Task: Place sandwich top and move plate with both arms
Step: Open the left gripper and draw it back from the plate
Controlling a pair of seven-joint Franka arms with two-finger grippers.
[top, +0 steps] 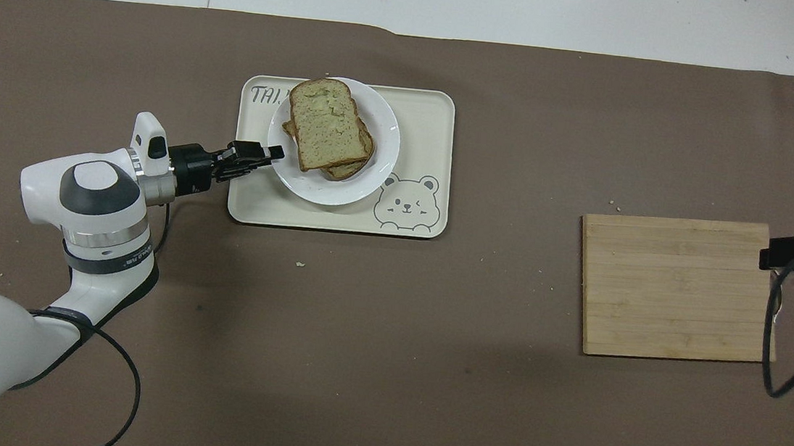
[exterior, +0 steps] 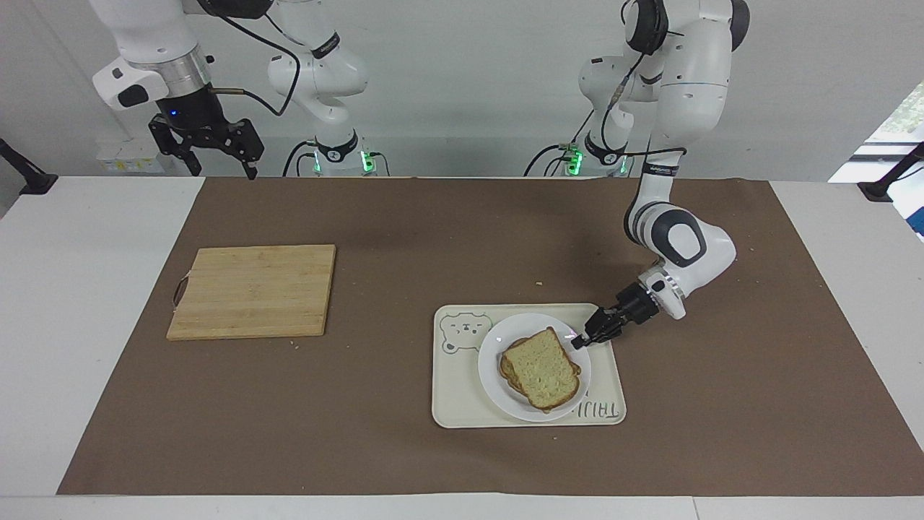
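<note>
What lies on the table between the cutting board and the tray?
Nothing but bare brown mat and a few crumbs separates the cutting board from the tray; both views show it.

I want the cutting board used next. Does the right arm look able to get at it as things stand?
Probably yes. The right gripper hangs open, waiting above the table edge at its own end, and the cutting board lies bare on the mat at that end, with nothing on it and nothing between the two.

Sandwich top [exterior: 540,367] (crusted) flat, on white plate [exterior: 491,375]
</note>
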